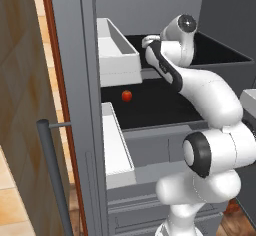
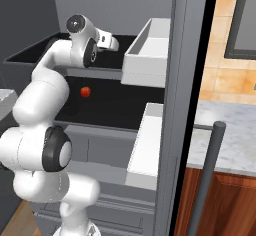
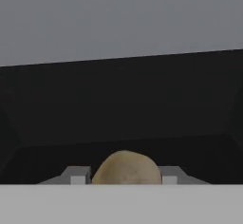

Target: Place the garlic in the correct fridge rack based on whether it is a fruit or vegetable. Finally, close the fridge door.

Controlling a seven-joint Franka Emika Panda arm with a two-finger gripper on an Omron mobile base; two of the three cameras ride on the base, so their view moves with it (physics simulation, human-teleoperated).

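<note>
Tan and dull, the garlic (image 3: 126, 167) is sitting clamped between the two tips of my pincer (image 3: 124, 174), so I am carrying it rather than resting it anywhere. Ahead of my pincer and just below it, the fridge rack (image 3: 118, 104) is spreading out black and flat, the higher of the two shelves; I am reaching my hand in over it because garlic, I judge, belongs with the vegetables. Well below my pincer, on the lower black shelf (image 1: 155, 111), a small red fruit (image 1: 127, 95) is lying. The fridge door (image 2: 186, 105) is standing open.
</note>
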